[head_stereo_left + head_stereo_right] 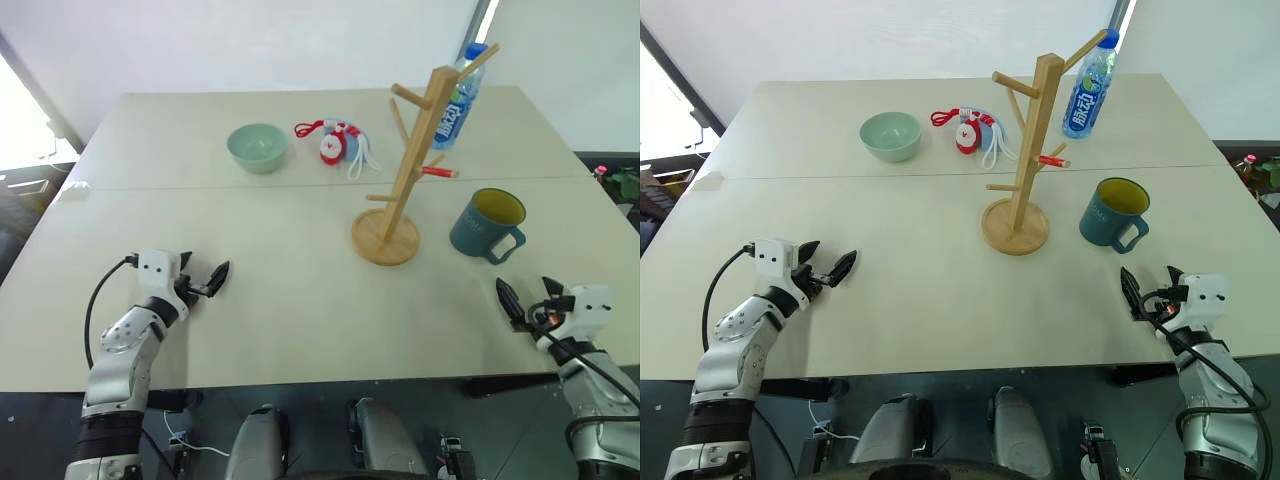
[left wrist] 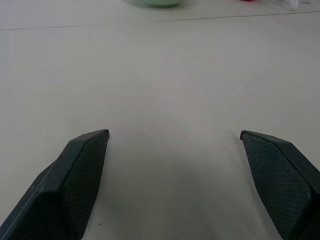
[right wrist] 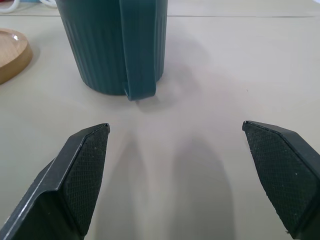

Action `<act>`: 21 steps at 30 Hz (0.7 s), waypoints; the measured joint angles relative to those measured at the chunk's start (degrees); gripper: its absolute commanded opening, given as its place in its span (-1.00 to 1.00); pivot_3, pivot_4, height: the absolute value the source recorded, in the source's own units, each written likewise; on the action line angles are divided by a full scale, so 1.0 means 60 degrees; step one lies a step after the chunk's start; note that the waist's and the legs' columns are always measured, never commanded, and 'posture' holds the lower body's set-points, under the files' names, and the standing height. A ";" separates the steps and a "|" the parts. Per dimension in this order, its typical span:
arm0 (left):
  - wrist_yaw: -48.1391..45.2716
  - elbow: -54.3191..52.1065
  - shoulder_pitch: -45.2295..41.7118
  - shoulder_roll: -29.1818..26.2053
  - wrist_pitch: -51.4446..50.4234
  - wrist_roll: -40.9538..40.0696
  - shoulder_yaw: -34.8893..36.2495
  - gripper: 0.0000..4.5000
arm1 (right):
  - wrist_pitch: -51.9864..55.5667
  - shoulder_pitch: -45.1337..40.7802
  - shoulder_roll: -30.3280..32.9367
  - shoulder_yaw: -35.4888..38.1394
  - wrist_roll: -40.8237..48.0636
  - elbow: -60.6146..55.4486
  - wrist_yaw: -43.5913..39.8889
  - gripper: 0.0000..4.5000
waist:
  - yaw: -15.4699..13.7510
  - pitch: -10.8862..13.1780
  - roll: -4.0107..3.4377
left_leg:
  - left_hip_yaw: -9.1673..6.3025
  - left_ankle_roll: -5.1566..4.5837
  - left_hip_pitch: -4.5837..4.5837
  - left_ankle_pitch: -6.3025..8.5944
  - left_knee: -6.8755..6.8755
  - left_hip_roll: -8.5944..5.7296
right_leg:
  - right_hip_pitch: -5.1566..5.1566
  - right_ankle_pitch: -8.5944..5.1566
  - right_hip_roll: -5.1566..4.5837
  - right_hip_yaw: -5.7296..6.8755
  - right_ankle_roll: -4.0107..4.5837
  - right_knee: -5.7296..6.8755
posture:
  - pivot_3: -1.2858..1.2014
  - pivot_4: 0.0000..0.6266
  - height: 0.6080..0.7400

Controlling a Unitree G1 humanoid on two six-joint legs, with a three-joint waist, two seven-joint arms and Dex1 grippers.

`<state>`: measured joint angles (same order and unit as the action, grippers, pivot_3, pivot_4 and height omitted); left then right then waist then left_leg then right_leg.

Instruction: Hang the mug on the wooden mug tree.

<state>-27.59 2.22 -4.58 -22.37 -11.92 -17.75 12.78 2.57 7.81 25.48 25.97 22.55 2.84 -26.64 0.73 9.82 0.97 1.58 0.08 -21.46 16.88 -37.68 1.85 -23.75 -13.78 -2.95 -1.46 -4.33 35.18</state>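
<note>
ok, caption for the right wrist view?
Open right gripper faces the upright mug, handle toward it, beside the wooden mug tree.

Mug [image 1: 485, 226]: glazed ceramic look, ribbed outer wall, dark teal, soft sheen; yellow inside smooth.
Mug tree [image 1: 400, 180]: pale bare wood, matt, visible grain on disc base.
Table [image 1: 300, 300]: smooth matt off-white top.
Bowl [image 1: 257, 146]: pale green, smooth, slight gloss.
Bottle [image 1: 1087, 88]: clear glossy plastic, blue label.
Fingers [image 3: 82, 175] of right gripper [image 3: 177, 170]: black, matt, cross-hatched pads.
</note>
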 measured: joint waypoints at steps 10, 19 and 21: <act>0.0005 0.0002 -0.0057 0.0072 -0.0021 -0.0053 -0.0025 1.00 | 0.0000 0.0027 -0.0001 0.0000 -0.0060 -0.0005 -0.0006 0.97 | -0.0006 0.0000 0.0000 | 0.0001 0.0000 0.0000 0.0000 -0.0001 -0.0001 | 0.0000 0.0000 0.0004 0.0005 0.0000 0.0000 | 0.03 -0.52 1.00; -0.1170 -0.0760 -0.0084 0.0052 -0.0329 -0.0380 -0.0863 1.00 | 0.0080 0.0281 -0.0030 -0.0073 -0.0061 -0.0479 0.0006 0.97 | -0.0009 0.0001 0.0001 | 0.0002 0.0000 -0.0003 0.0000 -0.0001 -0.0003 | 0.0000 0.0000 0.0008 0.0004 0.0000 0.0000 | 0.03 -0.52 1.00; -0.1538 -0.1208 -0.0097 0.0054 -0.0474 -0.0568 -0.1183 1.00 | 0.0103 0.0334 -0.0030 -0.0110 -0.0064 -0.0606 0.0002 0.97 | -0.0011 0.0001 0.0001 | 0.0002 0.0000 -0.0003 0.0000 0.0000 -0.0002 | 0.0000 0.0000 0.0007 0.0003 0.0000 0.0000 | 0.03 -0.52 1.00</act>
<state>-36.82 -5.03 -5.17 -22.04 -14.77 -21.16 5.68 3.19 9.81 25.30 25.31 22.17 -0.80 -26.63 0.66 9.82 0.97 1.59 0.08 -21.48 16.88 -37.68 1.84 -23.75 -13.78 -2.91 -1.44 -4.33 35.18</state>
